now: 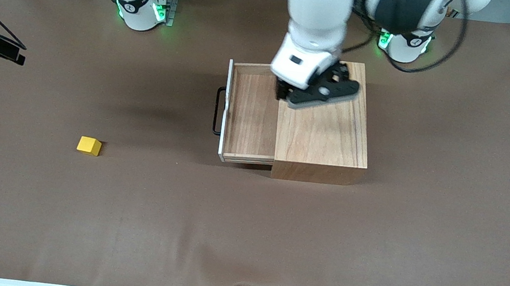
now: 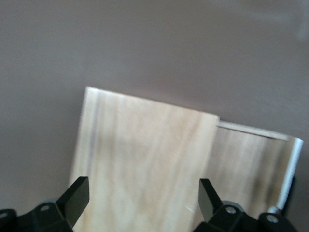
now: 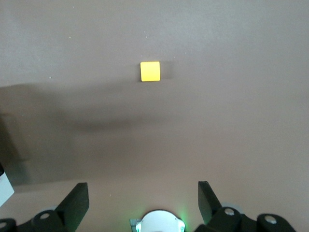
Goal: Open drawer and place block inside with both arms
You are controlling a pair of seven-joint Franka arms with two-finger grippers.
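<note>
Sitting loose on the table, block (image 1: 89, 146) looks light, rigid; pinch opposite flat faces. Right gripper (image 3: 143, 200) spread wide, empty; left gripper (image 2: 143, 203) spread, empty over cabinet (image 1: 323, 132).

The left gripper (image 2: 142, 203) hangs over the wooden cabinet (image 2: 140, 159), its two black fingertips (image 2: 77, 195) spread wide apart with nothing between them. The cabinet's light wood top fills the space between the fingertips. Beside the cabinet, the drawer (image 2: 248, 159) stands pulled out, its wooden floor exposed and its white-edged front panel (image 2: 295, 159) visible. Brown table covering (image 2: 154, 43) surrounds both.
</note>
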